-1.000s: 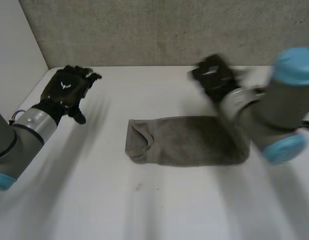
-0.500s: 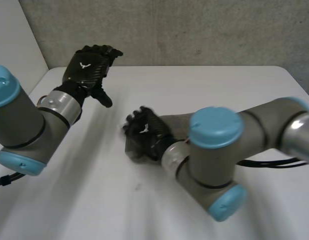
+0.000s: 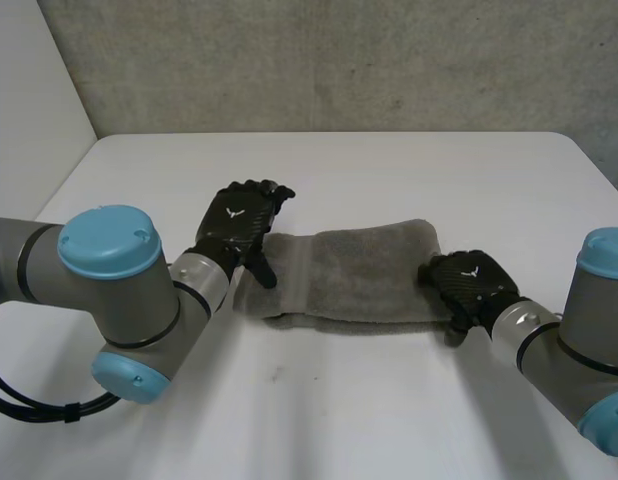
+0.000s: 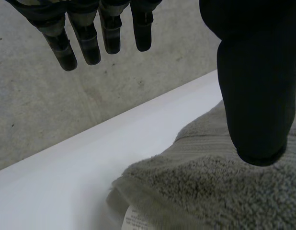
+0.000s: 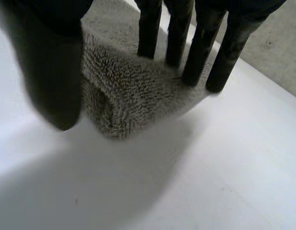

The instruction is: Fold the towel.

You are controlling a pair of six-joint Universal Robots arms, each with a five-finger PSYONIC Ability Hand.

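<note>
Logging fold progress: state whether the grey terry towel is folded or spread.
Folded: the grey terry towel is a narrow strip with doubled layers.

CAMERA PLACEMENT

Head camera: between and behind the arms, looking down on the table [image 3: 339, 410], wall [image 3: 339, 70] at 12 o'clock. Wrist cameras: close range, along the left hand [image 4: 253, 86] and right hand [image 5: 47, 62]. All three share the towel [image 3: 359, 275]: 9 o'clock end left, 3 o'clock end right.
</note>
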